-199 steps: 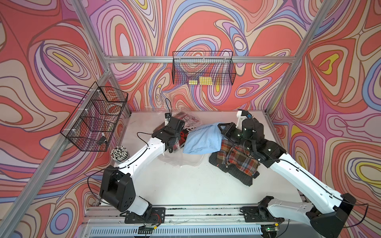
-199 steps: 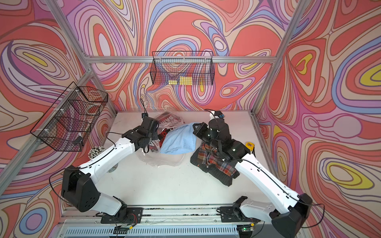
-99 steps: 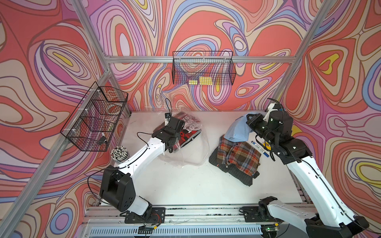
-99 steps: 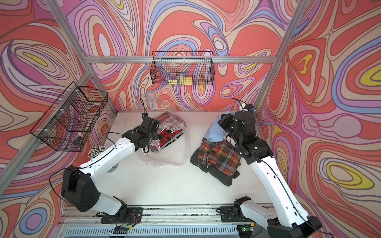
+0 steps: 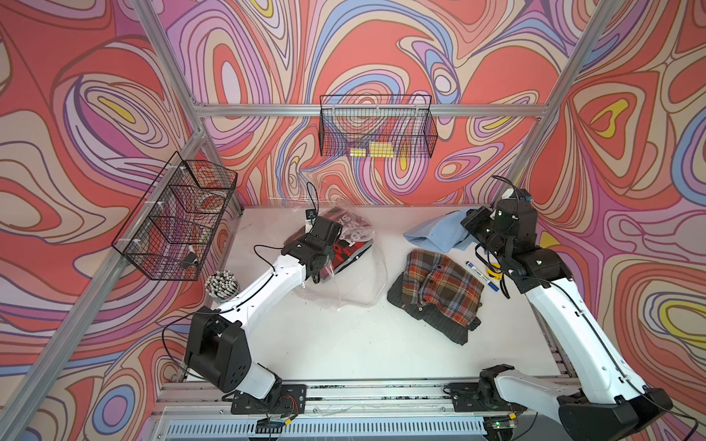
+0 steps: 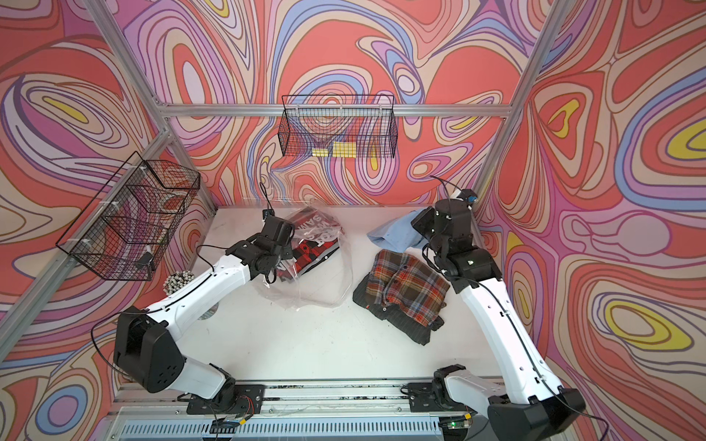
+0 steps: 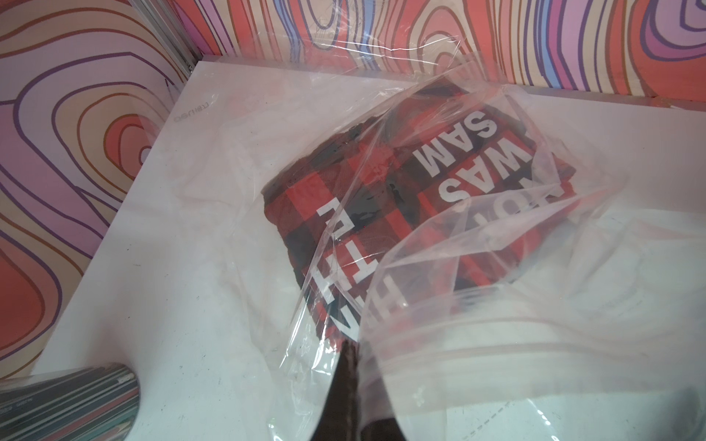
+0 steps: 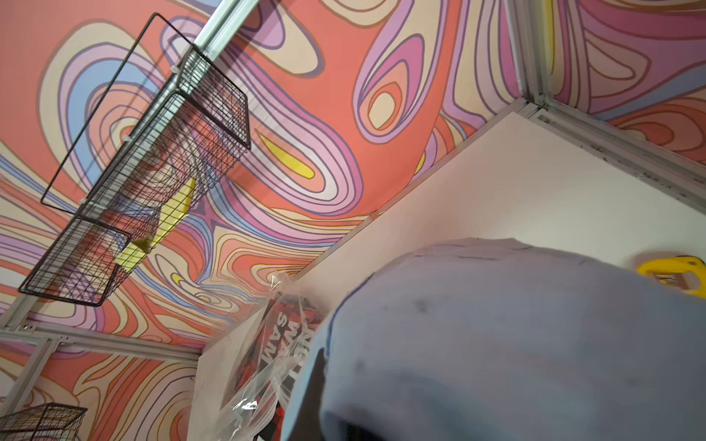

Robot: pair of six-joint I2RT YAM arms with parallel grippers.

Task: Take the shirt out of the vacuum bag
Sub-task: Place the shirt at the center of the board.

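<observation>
The vacuum bag [image 5: 359, 284], clear crinkly plastic, lies at the back left of the white table [image 5: 344, 343]. A red-and-black checked shirt [image 5: 345, 244] with white letters is inside it. My left gripper [image 5: 324, 244] stands over the bag's left end, shut on a fold of its plastic [image 7: 349, 366]. A light blue shirt [image 5: 435, 233] is outside the bag at the back right, well apart from it. My right gripper [image 5: 467, 223] is shut on this shirt's right end. In the right wrist view the blue cloth [image 8: 496, 343] drapes over the fingers and hides most of them.
An orange-brown plaid shirt [image 5: 439, 290] lies on a dark striped garment at the middle right. A blue marker [image 5: 482, 275] and a small yellow object [image 5: 494, 269] lie beside my right arm. A cup of pens [image 5: 221, 283] stands at the left edge. Wire baskets [image 5: 376, 130] [image 5: 179, 217] hang on the walls.
My right gripper has pulled the light blue shirt out of the bag and carried it to the back right corner. The bag has sagged flat. My left gripper has kept its hold in place.
</observation>
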